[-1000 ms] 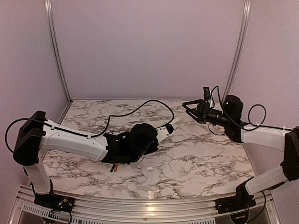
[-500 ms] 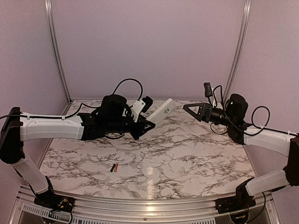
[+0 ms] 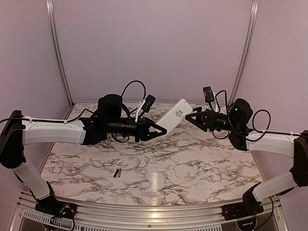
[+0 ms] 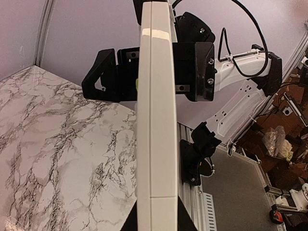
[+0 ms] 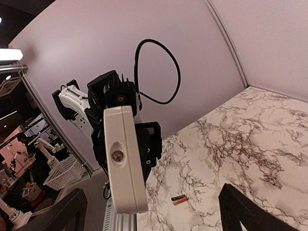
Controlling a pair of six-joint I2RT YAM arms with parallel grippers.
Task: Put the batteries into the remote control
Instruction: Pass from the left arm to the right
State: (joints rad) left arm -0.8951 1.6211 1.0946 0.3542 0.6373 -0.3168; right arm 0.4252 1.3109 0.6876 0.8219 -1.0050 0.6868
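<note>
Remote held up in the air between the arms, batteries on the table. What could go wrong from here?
The left gripper clamps only one end of the remote control in its jaws, high above the table; a nudge from the open right gripper by its free end might twist or drop it. The batteries lie loose side by side and could roll when picked.

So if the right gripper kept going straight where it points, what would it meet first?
Most likely the raised end of the remote control, which the left gripper holds aloft. The right wrist view shows it between the open fingers; depth is unclear.
</note>
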